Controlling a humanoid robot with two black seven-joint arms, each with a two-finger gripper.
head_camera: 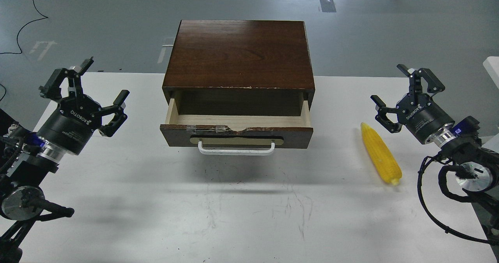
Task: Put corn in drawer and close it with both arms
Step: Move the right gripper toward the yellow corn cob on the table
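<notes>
The yellow corn (pixel 380 154) lies on the white table to the right of the cabinet, its tip pointing away from me. The drawer (pixel 237 130) stands pulled out, with a white bar handle (pixel 236 148), a chipped taped top edge and a pale wood inside that holds nothing. My right gripper (pixel 390 87) hovers open just right of and behind the corn, apart from it. At the table's left edge my left gripper (pixel 104 78) is open too, well away from the drawer, with nothing between its fingers.
The dark-brown cabinet (pixel 239 52) sits at the table's back middle. The white table (pixel 234 208) stretches bare in front of the drawer. Grey floor lies beyond, with a black cable (pixel 23 21) at far left.
</notes>
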